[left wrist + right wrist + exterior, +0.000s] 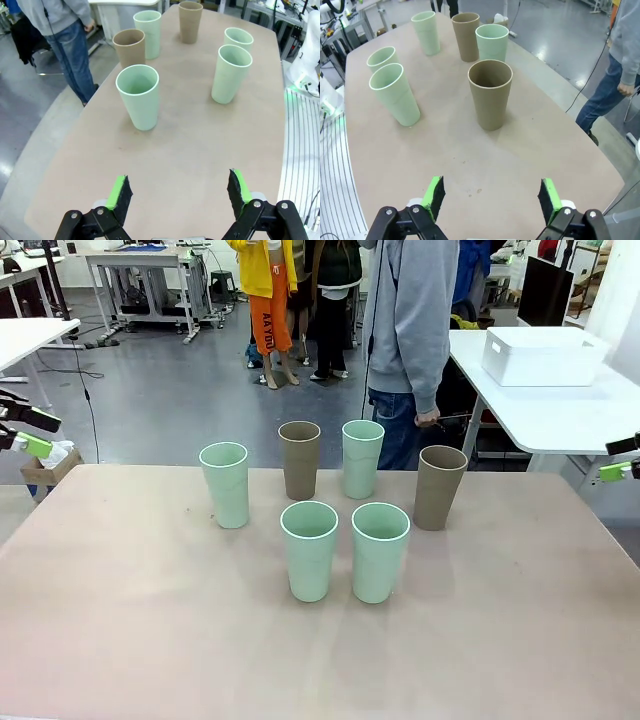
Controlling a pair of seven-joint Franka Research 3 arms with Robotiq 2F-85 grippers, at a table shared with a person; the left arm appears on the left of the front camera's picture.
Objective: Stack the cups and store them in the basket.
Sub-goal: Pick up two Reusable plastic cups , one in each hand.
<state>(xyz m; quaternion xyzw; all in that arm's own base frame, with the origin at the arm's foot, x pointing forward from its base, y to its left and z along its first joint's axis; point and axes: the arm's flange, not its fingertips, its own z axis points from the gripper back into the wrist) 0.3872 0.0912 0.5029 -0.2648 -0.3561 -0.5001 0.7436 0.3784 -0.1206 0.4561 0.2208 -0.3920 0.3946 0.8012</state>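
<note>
Cups [309, 550]: six, none gripped. All stand on the table [140, 620], upright, mouths up.

Start at your fingers. Left gripper [178, 189]: green pads spread wide, nothing between them, at the table's left end. Right gripper [491, 196]: same, pads wide apart and empty, at the right end. In the front view both sit out at the picture's edges, so the middle is free. By my reading that is a ready pose, not a grasp.

Outward from the left fingers, a mint cup [137, 97] is nearest, standing alone with bare table all round it. Outward from the right fingers, a brown cup [490, 95] is nearest, likewise standing clear. Beyond these, two mint cups stand side by side at the front, near but not touching, with one brown and one mint behind them. No cup is nested in another. The gaps look wide enough for a finger on each side of a cup wall, and that spacing likely serves you.

Basket [543, 355]: white, on a side table [560, 410] well apart from the cups, beyond the far right corner. A person [410, 320] stands near it at the far edge.

Judgement: stacking has not begun. Storing comes last, and you may need the basket brought closer.
</note>
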